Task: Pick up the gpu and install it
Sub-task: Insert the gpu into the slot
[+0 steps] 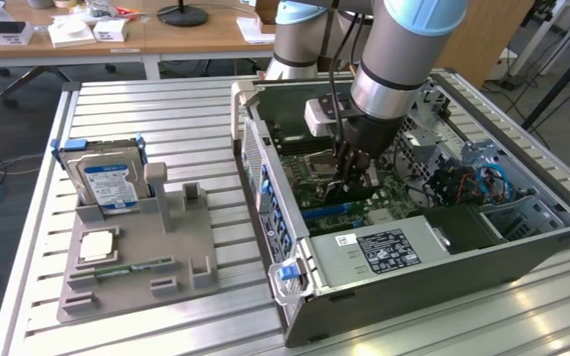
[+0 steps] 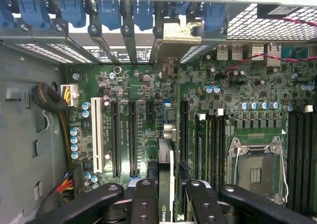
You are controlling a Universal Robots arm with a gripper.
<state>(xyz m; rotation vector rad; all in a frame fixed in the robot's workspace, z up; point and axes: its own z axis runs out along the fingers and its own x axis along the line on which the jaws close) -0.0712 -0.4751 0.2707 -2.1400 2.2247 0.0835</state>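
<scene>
Wrist view: the gripper (image 2: pixel 170 200) clamps the gpu (image 2: pixel 165 177) between its black fingers (image 2: pixel 145 199). The card stands edge-on over the motherboard (image 2: pixel 143 85), between the board's long black expansion slots and its CPU socket.

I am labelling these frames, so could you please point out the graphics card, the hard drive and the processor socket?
graphics card (image 2: pixel 165 184), wrist view, on its thin edge.
hard drive (image 1: pixel 109 185), exterior view, on its label.
processor socket (image 2: pixel 257 173), wrist view, on its middle.
</scene>
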